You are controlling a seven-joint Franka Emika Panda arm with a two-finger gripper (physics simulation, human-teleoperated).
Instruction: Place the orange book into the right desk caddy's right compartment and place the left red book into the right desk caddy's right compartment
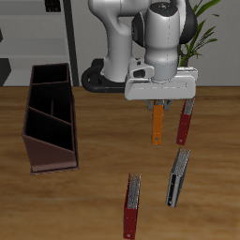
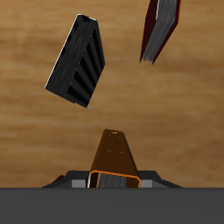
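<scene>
My gripper (image 1: 159, 105) is shut on the top edge of the orange book (image 1: 158, 124), which stays upright below it at mid-table. In the wrist view the orange book (image 2: 115, 156) sits between the fingers of the gripper (image 2: 114, 180). I cannot tell whether the book touches the table. The left red book (image 1: 185, 122) stands upright right beside the orange one, apart from the gripper. The right desk caddy (image 1: 49, 120), dark maroon with inner dividers, stands well off to the side with nothing showing in its compartments.
A second red book (image 1: 131, 205) (image 2: 160, 30) and a dark grey-black book (image 1: 177, 177) (image 2: 77, 61) stand nearer the table's front edge. The robot's base (image 1: 112, 70) and a potted plant (image 1: 202, 33) are at the back.
</scene>
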